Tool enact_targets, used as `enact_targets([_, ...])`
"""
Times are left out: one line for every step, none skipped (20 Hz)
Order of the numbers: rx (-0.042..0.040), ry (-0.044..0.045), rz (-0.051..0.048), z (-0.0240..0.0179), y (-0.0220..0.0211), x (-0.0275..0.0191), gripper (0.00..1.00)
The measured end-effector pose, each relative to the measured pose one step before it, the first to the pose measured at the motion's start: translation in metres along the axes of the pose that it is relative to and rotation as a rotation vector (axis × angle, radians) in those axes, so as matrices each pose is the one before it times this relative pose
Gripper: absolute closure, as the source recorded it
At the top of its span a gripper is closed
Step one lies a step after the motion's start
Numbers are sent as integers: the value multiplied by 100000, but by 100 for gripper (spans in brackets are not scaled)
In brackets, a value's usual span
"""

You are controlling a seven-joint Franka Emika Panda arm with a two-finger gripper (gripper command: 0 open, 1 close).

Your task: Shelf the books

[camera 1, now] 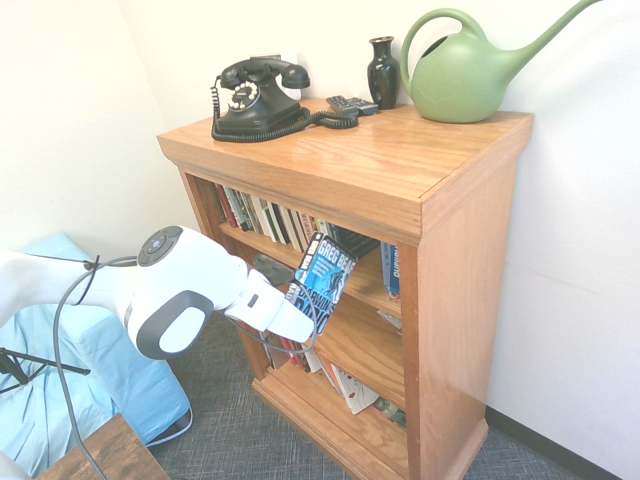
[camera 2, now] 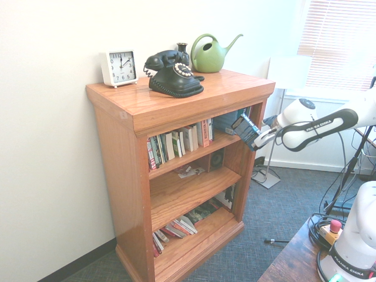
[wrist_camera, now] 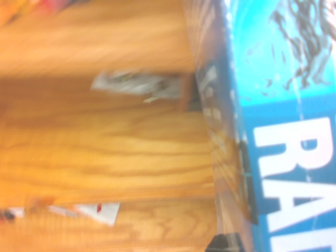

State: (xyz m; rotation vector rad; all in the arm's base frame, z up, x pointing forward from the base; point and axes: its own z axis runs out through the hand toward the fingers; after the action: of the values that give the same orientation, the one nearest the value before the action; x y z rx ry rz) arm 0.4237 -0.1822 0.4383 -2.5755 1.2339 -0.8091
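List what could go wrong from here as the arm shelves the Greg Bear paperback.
1. The paperback is tilted in the gripper, in front of the bookcase; its top corner may catch the edge above the top shelf opening.
2. The row of standing books already fills much of that shelf; pushing in could knock them over.
3. It seems held by its lower end only, so a bump might twist it loose.

The bookcase (camera 1: 380,165) before me is honey-coloured wood, its top smooth and lightly glossy with clear grain. The paperback (camera 1: 322,268) I hold has a shiny printed cover. At twelve o'clock on the top, the telephone (camera 1: 258,97) and vase (camera 1: 383,72) gleam black; the watering can (camera 1: 460,75) looks matt green plastic.
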Motion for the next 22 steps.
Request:
enact_targets([500,-550,-86,-301,481,589,100])
enact_targets([51,-662,-566,127,40,64,100])
enact_targets([-221,-913,-751,460,-161,-169,100])
enact_targets([-655,-944,-759,568,-157,-209,100])
enact_targets([-843,-812,-585,608,-167,-164,100])
enact_targets([-818,-483,-588,506,-223,-30,100])
enact_targets([-756,-176,-579,383,-268,119,100])
enact_targets([-616,-230,-421,248,-236,190,100])
enact_targets([-509,-467,-363,49,-283,347,100])
enact_targets([-303,-781,-329,-85,-254,359,100])
enact_targets([-134,-754,-238,-180,-247,368,100])
enact_targets([102,-484,-261,-248,-221,352,100])
enact_targets([41,-932,-423,-216,-182,244,100])
enact_targets([-120,-771,-376,-258,-194,307,100])
enact_targets([-109,-729,-259,-173,-168,220,100])
enact_targets([-63,-633,-303,-134,-210,271,100])
enact_targets([-230,-668,-212,-42,-159,256,100])
enact_targets([-189,-579,-191,-28,-142,304,100])
enact_targets([-28,-616,80,118,-65,264,100])
enact_targets([419,-539,138,199,-85,266,100])
enact_targets([420,-745,63,348,-49,229,100])
enact_targets([246,-504,187,427,-78,290,100])
